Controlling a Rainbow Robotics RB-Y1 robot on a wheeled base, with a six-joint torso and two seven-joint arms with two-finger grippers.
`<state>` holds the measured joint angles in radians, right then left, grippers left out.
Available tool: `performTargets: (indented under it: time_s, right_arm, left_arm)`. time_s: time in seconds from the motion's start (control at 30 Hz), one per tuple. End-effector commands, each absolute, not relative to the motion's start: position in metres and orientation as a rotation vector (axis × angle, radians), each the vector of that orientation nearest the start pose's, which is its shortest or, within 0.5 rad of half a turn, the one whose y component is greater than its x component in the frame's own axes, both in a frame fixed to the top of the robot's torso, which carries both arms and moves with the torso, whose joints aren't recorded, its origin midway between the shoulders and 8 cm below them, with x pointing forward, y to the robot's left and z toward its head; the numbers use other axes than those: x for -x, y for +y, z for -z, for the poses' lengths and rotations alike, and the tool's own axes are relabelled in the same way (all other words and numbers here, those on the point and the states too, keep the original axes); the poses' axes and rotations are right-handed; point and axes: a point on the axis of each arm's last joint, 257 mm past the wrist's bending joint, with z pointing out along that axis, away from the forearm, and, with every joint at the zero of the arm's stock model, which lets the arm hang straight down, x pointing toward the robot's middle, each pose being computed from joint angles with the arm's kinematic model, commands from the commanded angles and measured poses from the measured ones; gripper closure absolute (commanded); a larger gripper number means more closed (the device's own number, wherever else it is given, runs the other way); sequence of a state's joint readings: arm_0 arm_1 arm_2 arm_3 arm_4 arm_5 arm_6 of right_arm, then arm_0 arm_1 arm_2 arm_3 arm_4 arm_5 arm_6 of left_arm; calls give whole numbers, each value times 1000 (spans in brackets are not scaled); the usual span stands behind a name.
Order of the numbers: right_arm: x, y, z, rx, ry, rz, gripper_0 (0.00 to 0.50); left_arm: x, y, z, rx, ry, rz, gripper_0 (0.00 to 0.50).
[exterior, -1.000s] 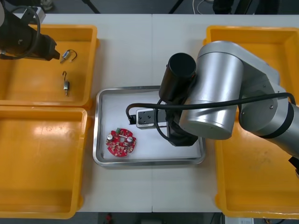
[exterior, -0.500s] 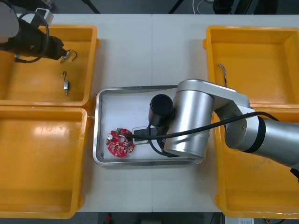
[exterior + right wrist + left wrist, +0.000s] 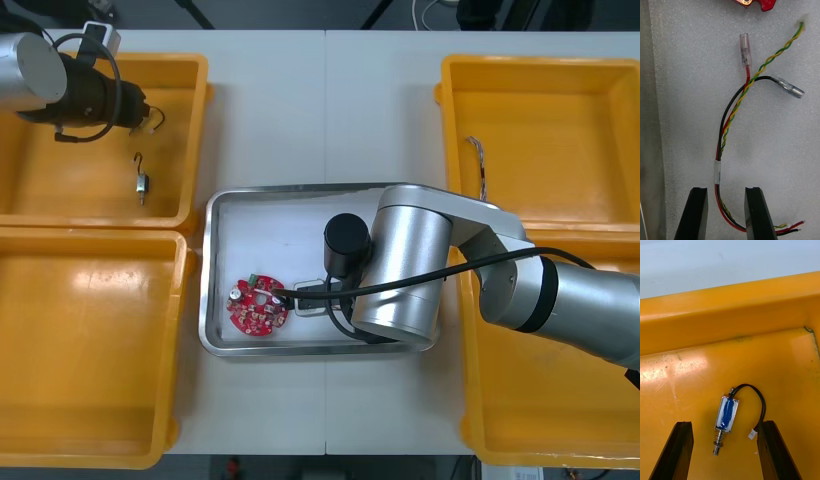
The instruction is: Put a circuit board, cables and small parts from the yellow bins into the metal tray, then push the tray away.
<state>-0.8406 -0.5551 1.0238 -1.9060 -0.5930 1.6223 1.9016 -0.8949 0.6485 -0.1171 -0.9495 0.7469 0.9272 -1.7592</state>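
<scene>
- Two yellow bins [image 3: 90, 330] stand at each side of the table.
- The metal tray [image 3: 262, 214] sits between them, white inside.
- The right gripper [image 3: 725, 191] is low in the tray, claw spread wide, gripping nothing.
- The left gripper [image 3: 725, 423] hovers in the far left bin [image 3: 752, 352], claw wide.
- A circuit board [image 3: 257, 307] lies in the tray.
- A cable bundle [image 3: 724, 127] lies flat beside it, passing between the right fingers.
- A small metal part [image 3: 726, 414] lies between the left fingers, untouched.
</scene>
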Motion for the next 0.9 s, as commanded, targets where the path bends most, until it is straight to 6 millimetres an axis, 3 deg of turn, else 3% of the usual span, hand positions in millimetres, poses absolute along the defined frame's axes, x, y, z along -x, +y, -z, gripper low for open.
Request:
performTargets:
  time_s: [0.03, 0.27, 0.57, 0.73, 0.8, 0.83, 0.9]
  right_arm:
    - [-398, -54, 277, 2042, 1887, 434, 0]
    - [-399, -42, 244, 1983, 1856, 411, 0]
    - [-396, -61, 194, 1895, 1969, 461, 0]
    - [-408, -56, 158, 1786, 1938, 421, 0]
    - [-411, -58, 148, 1756, 1924, 420, 0]
    - [-412, -59, 143, 1744, 1916, 422, 0]
    - [-415, -62, 134, 1714, 1909, 424, 0]
  left_arm:
    - [-703, 310, 108, -351, 2110, -53, 0]
    - [-711, 311, 126, -339, 2089, -71, 0]
    - [-710, 312, 139, -343, 2101, -78, 0]
    - [-710, 313, 142, -343, 2105, -79, 3]
    - [-709, 314, 143, -337, 2110, -76, 373]
    - [-709, 315, 144, -335, 2112, -74, 498]
    - [-709, 315, 146, -329, 2116, -68, 500]
